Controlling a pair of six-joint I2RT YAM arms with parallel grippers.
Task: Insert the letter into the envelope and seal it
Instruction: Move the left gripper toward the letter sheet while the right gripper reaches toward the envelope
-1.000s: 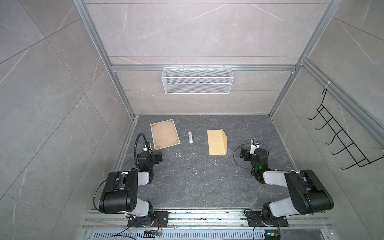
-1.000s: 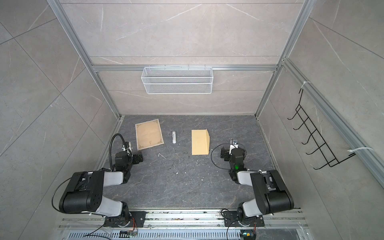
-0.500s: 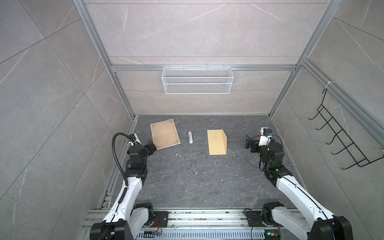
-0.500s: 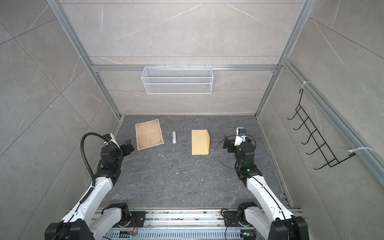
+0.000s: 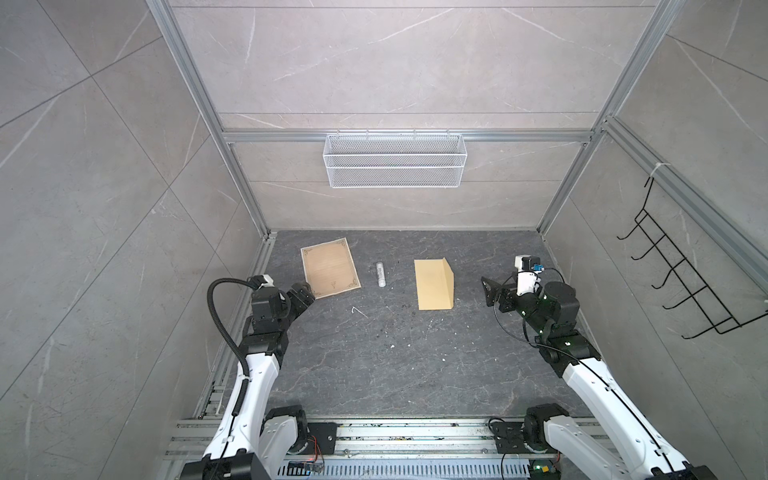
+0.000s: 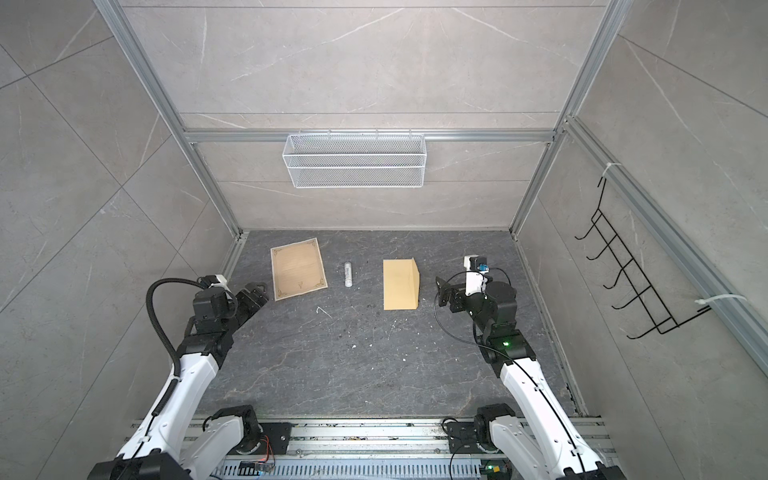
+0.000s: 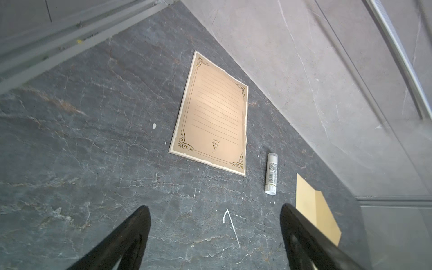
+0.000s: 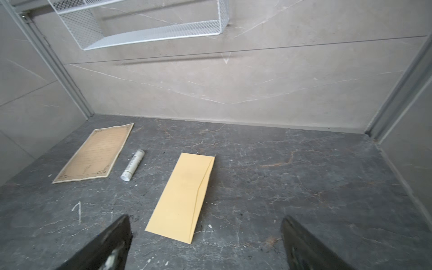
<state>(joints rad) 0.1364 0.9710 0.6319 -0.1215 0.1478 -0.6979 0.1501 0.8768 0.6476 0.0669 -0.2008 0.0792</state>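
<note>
Not started: bordered pale-beige paper letter [image 5: 330, 268] & plain yellow manila envelope [image 5: 432, 284] lie apart on grey desk [image 5: 395, 353], unsealed; left pincer [image 7: 214, 207], right pincer [image 8: 205, 217] both released, empty.

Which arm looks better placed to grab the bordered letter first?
Left: the left gripper, open, hovers beside the letter's near corner; the right gripper sits far off, beside the envelope.

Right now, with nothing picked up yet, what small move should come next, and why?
Probably ease the open left gripper forward and down to the near edge of the letter, which lies flat just ahead of it, untouched and apart from the envelope.
</note>
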